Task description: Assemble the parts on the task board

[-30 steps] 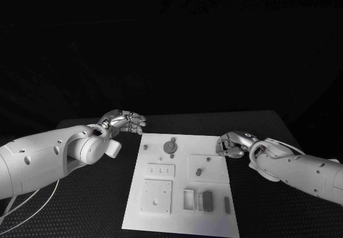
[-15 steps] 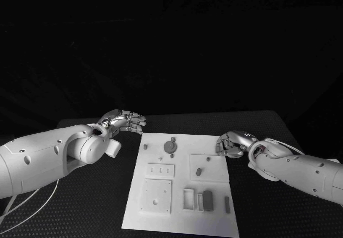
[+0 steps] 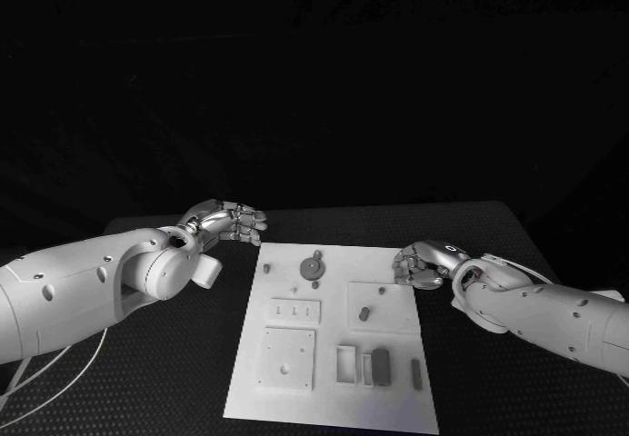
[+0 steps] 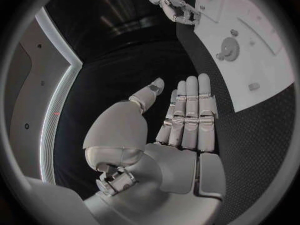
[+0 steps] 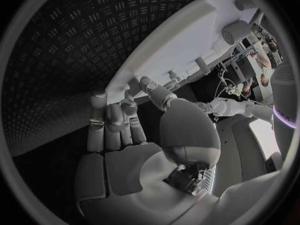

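Task board [image 3: 334, 363]: white plate, centre of the black table [image 3: 157, 381], small grey parts [image 3: 380, 363] lying on it or seated in its recesses. Left hand [image 3: 231, 222]: off the board's far left corner, fingers straight and together, holding nothing. Right hand [image 3: 422, 263]: at the board's right edge, fingers curled; whether it grips anything, I cannot tell.
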